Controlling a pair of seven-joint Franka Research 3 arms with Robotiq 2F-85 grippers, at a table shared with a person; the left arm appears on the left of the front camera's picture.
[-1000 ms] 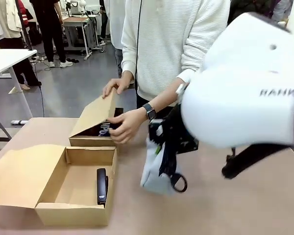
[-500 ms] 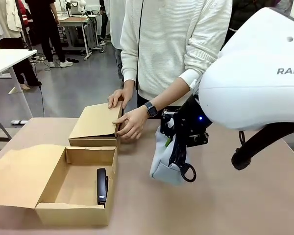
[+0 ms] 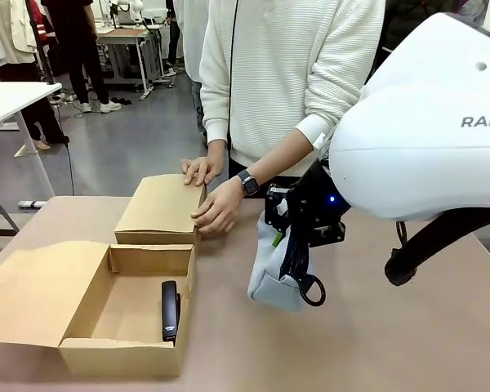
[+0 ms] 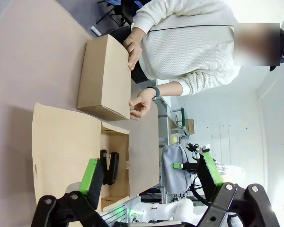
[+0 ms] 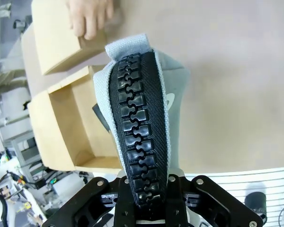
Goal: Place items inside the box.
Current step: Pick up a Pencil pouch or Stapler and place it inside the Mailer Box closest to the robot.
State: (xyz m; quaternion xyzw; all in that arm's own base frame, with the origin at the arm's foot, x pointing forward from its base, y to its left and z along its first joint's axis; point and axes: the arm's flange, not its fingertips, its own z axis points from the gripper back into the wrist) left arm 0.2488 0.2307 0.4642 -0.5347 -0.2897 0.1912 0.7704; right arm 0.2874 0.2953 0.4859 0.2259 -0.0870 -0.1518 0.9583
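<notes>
**Grey case in the pincer, one stapler boxed**

Closest to me, at the counter's (image 3: 376,343) near left corner, the open box (image 3: 122,359) has a black stapler (image 3: 171,309) lying along its right wall. Mid-counter, just right of it, the right pincer (image 5: 146,190) is clamped on the zip end of the grey pencil case (image 3: 271,282), which dangles below. The left pincer (image 4: 150,170) is spread wide, with nothing in it. Further back, a closed box (image 3: 159,208) sits behind the open one, with a person's hand (image 3: 202,170) on its far edge and their other hand (image 3: 218,208) at its right side.

Left of the right tool (image 3: 294,255), the open box (image 3: 118,358) has room beside a stapler (image 3: 170,310); a person's hand (image 3: 216,208) blocks the closed box (image 3: 158,204) beyond.
</notes>
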